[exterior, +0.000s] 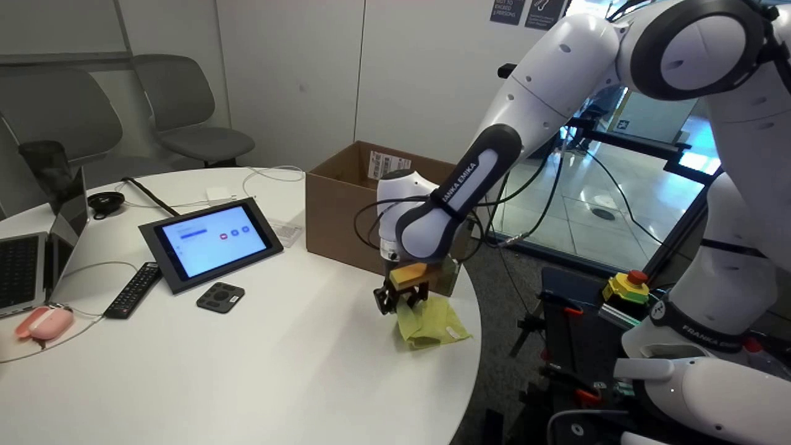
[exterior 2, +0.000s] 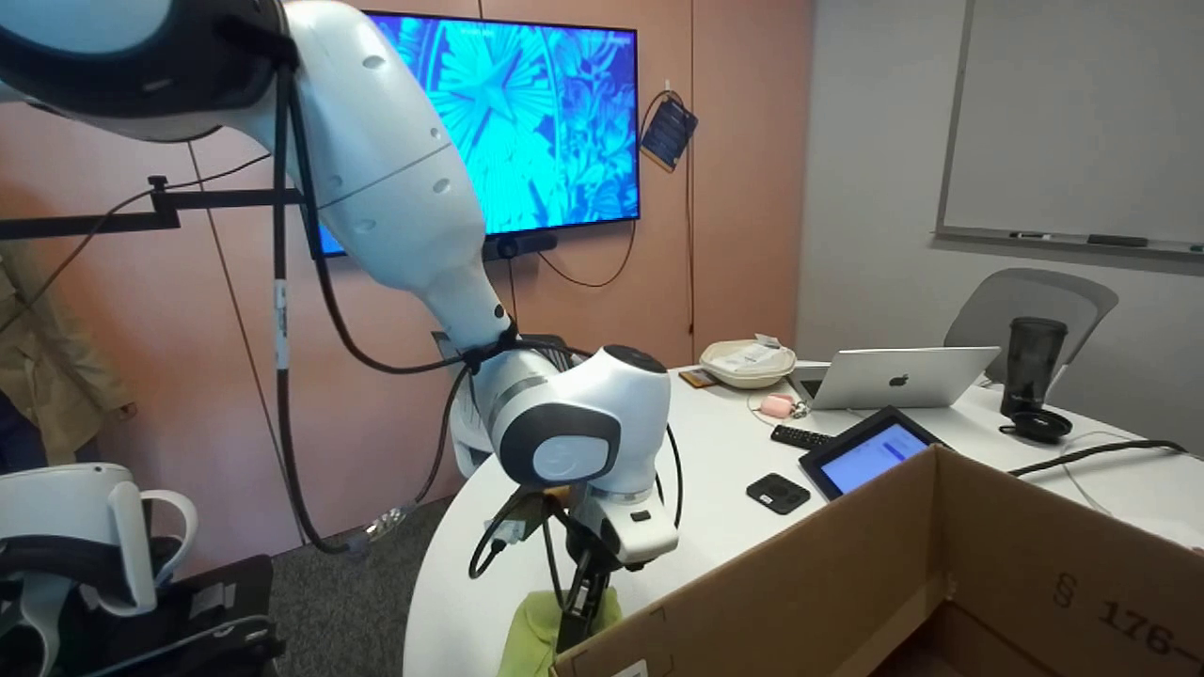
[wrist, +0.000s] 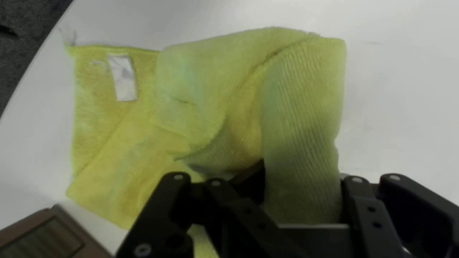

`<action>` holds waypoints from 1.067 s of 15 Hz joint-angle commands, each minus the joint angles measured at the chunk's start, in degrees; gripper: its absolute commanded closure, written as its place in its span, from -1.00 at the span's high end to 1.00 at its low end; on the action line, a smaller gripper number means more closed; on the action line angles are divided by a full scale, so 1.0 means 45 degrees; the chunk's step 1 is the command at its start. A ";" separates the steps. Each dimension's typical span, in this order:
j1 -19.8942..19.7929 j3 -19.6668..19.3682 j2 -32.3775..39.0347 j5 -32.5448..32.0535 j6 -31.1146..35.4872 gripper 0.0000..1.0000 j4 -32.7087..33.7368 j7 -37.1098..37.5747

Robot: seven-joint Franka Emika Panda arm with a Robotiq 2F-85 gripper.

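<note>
Wrist view: yellowish cloth [wrist: 200, 111] partly hides the gripper [wrist: 302, 182] straddling it, so clenched or released, I cannot tell.

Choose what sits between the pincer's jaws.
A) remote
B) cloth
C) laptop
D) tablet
B: in the wrist view, a ribbed fold of the yellow-green cloth fills the gap between the jaws of the pincer.

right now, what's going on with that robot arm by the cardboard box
A robot arm has its end effector down at a rumpled yellow-green cloth on a white table. The fingers have a fold of the cloth between them. A cardboard box, open at the top, stands close by.
</note>
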 commanded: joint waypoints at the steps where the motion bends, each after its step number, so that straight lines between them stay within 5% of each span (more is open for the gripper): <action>1: 0.0234 -0.0885 -0.1889 -0.0887 -0.0936 -0.85 -0.0594 -0.0265; 9: -0.0701 -0.1892 -0.4001 -0.2475 -0.2593 -0.85 0.1619 -0.0341; 16: -0.1907 -0.2498 -0.4334 -0.3532 -0.4945 -0.85 0.5392 -0.0065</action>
